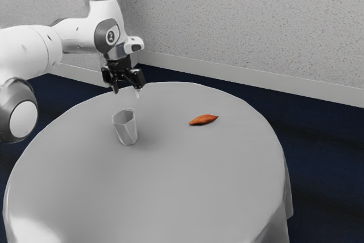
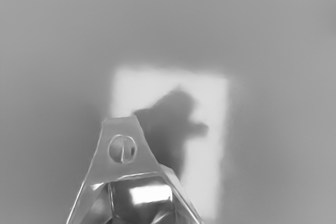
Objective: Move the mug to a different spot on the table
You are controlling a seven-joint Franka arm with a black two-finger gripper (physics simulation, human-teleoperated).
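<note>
A pale grey faceted mug (image 1: pixel 125 126) stands upright on the round grey table (image 1: pixel 187 186), toward the exterior view's left. My black gripper (image 1: pixel 126 89) hangs above and a little behind it, open, with nothing between its fingers. In the wrist view the mug (image 2: pixel 128 182) shows just under my hand, its shiny inside visible, with my hand's shadow on the tabletop (image 2: pixel 273 51) beyond it.
An orange, pointed, sweet-potato-like thing (image 1: pixel 203 119) lies on the table to the exterior view's right of the mug. The table's edge curves round behind the gripper. A dark blue floor and a speckled wall lie beyond.
</note>
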